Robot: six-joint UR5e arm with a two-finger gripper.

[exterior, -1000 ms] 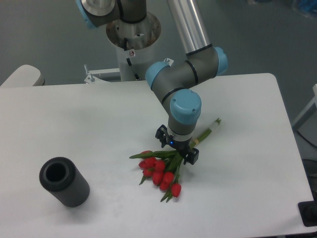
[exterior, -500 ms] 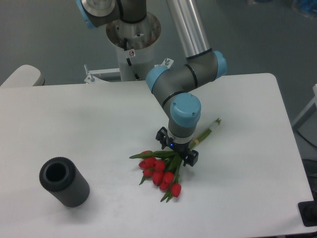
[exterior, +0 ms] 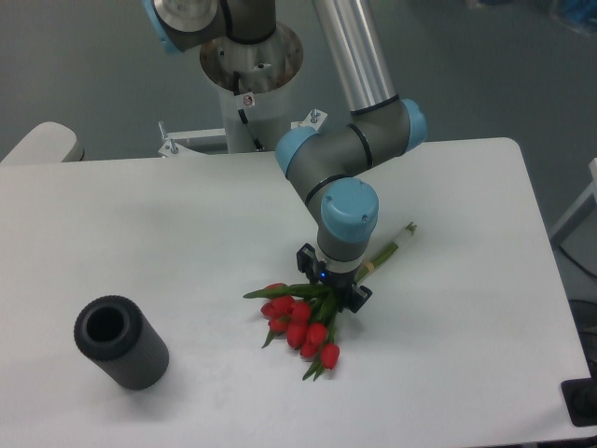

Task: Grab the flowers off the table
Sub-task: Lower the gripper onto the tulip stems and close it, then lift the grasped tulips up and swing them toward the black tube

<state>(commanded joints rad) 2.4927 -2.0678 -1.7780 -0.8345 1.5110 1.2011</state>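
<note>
Camera view: your gripper [exterior: 332, 287] sits straight down over the flowers [exterior: 303, 322], which lie on the white counter [exterior: 168, 233]. Their long axis runs from the red buds at lower left to the stem ends at upper right. The jaws straddle the stems just above the buds; whether they've closed, you can't tell.
</note>
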